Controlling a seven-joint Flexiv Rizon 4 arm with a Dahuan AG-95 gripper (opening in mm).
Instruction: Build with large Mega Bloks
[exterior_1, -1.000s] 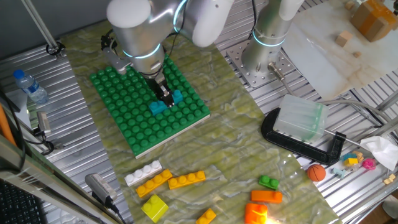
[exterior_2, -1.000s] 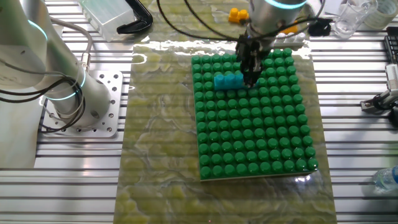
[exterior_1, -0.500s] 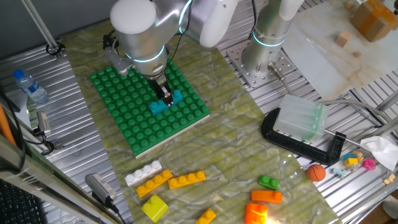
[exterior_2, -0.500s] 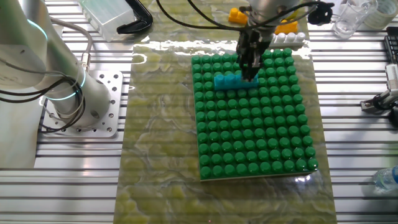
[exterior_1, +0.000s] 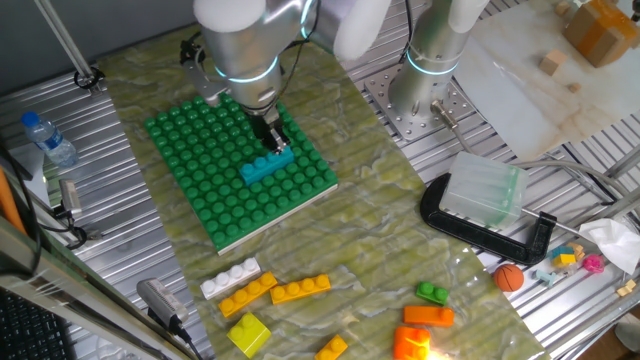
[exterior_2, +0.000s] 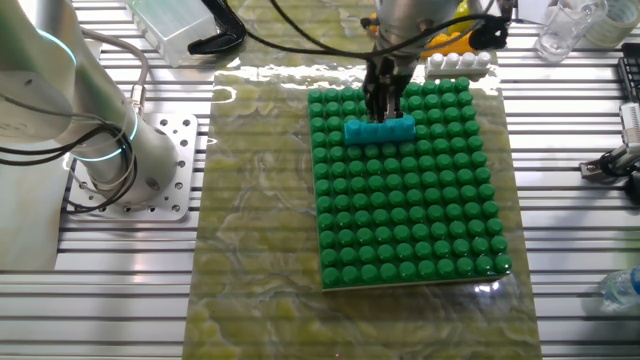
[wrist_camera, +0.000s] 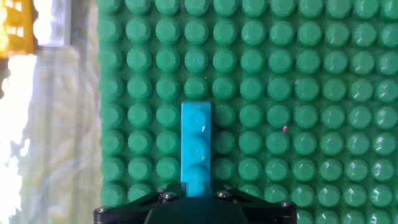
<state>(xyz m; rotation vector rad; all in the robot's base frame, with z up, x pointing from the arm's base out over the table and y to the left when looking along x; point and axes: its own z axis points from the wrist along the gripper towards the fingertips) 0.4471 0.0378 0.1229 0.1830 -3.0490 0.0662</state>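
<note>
Gripper: the gripper (exterior_1: 272, 141) hangs over the cyan brick (exterior_1: 266, 167), at or just above one end of it; the fingertips are nearly closed.
Cyan brick: a single-row bar seated flat on the studs of the green baseplate (exterior_1: 200, 190), near the middle of its far half in one fixed view; in the hand view the cyan brick (wrist_camera: 196, 147) runs straight up from the gripper housing at the bottom edge.
Baseplate: lies on the mottled green mat (exterior_1: 380, 240), its corners within the mat's edges.
Loose bricks: a white brick (exterior_1: 230, 278), two yellow-orange bars (exterior_1: 275, 291), a yellow block (exterior_1: 249, 333), a green brick (exterior_1: 432, 293) and an orange brick (exterior_1: 428, 316) lie on the mat's near side, off the baseplate.
Other items: a black clamp (exterior_1: 487, 238) holds a clear box; a water bottle (exterior_1: 47, 138) lies on the slatted table (exterior_1: 130, 300).
</note>
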